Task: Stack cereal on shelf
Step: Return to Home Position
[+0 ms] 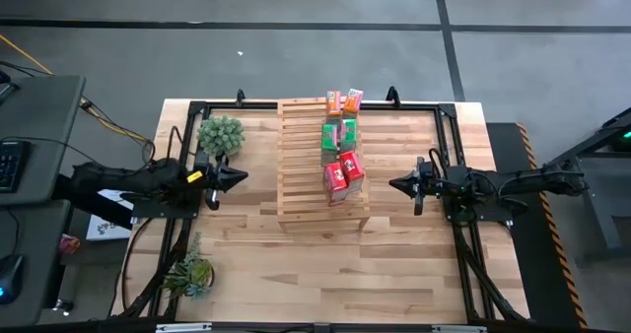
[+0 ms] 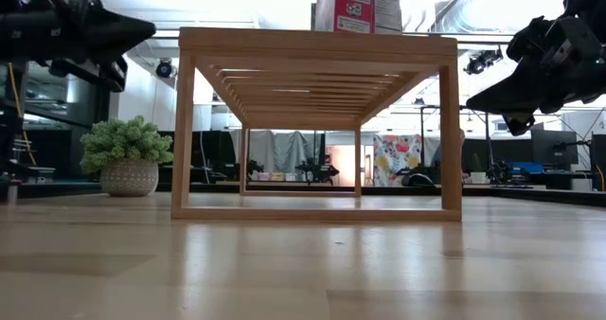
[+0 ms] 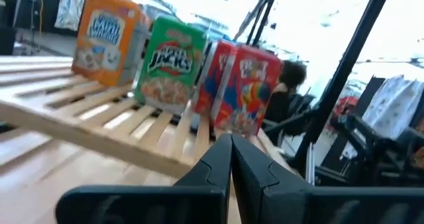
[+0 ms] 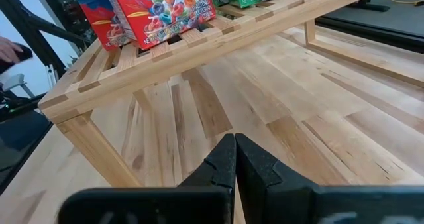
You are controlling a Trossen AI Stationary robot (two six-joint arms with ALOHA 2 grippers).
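The light-wood slatted shelf (image 1: pixel 320 166) stands on its legs in the table's middle. On its top stand the cereal boxes in a row along its right side: orange ones (image 1: pixel 344 100) at the far end, green ones (image 1: pixel 338 134) in the middle, red ones (image 1: pixel 344 177) nearest. The left wrist view shows an orange box (image 3: pixel 106 35), a green box (image 3: pixel 172 63) and red boxes (image 3: pixel 242 88) upright on the slats. My left gripper (image 1: pixel 240 176) hovers shut, left of the shelf. My right gripper (image 1: pixel 394 184) hovers shut, right of the shelf.
A potted plant (image 1: pixel 220 134) stands at the table's far left, beside my left gripper. Another plant (image 1: pixel 189 272) lies near the table's near-left corner. Bare tabletop (image 1: pixel 335 264) stretches in front of the shelf. A black frame (image 1: pixel 449 126) runs along the table's edges.
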